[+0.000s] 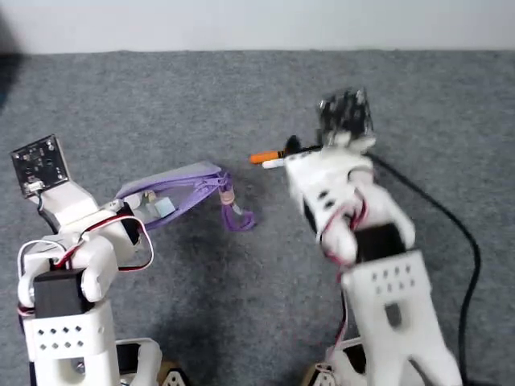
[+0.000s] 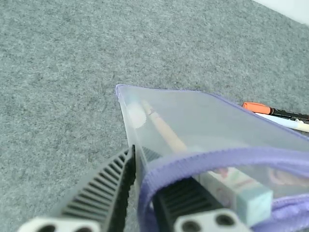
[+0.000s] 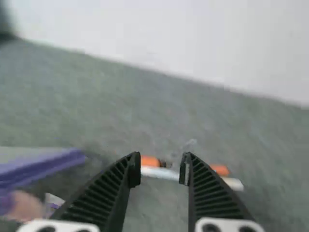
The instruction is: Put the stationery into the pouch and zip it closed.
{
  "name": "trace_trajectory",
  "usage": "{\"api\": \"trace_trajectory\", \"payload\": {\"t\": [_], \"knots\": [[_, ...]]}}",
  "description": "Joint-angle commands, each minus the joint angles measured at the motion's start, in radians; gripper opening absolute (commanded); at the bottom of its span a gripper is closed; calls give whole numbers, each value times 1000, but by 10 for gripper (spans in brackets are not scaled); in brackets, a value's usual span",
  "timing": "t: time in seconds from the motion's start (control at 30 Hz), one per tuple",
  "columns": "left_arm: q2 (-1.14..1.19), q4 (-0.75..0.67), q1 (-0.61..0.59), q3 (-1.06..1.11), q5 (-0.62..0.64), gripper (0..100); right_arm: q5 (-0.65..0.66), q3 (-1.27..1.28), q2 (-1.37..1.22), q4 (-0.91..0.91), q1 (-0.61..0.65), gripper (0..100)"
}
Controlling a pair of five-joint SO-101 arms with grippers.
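Observation:
A clear pouch (image 1: pixel 181 189) with purple trim lies left of centre, its mouth held by my left gripper (image 1: pixel 149 211). In the left wrist view the left gripper (image 2: pixel 145 169) is shut on the pouch's purple rim (image 2: pixel 203 159), and a pencil (image 2: pixel 161 128) and an eraser (image 2: pixel 241 195) show inside. An orange pen (image 1: pixel 264 157) and a white pen (image 1: pixel 275 164) lie side by side on the carpet. My right gripper (image 1: pixel 288 154) hangs over their near ends. It (image 3: pixel 158 168) stands open, with the orange pen (image 3: pixel 148 162) and the white pen (image 3: pixel 161 174) just beyond its tips.
A purple wrist strap (image 1: pixel 238 217) trails from the pouch's end. Grey carpet (image 1: pixel 241 305) covers the table up to a white wall (image 1: pixel 257 24) at the back. A black cable (image 1: pixel 463 233) runs down the right side.

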State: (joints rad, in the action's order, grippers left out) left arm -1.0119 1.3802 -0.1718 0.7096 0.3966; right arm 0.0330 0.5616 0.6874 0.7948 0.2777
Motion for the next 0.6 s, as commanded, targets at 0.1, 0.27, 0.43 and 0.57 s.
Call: {"api": "trace_trajectory", "payload": {"t": [0.1, 0.27, 0.43, 0.57], "knots": [[-2, 11, -11, -58, 11, 12, 43, -359, -427, 219, -134, 143], [-86, 58, 11, -265, 12, 12, 133, -600, -690, 348, -137, 143], [-109, -5, -29, -104, 11, 12, 235, -758, -877, 380, -124, 143], [-140, -20, -41, -47, 11, 12, 319, -836, -981, 377, -117, 143]]}}
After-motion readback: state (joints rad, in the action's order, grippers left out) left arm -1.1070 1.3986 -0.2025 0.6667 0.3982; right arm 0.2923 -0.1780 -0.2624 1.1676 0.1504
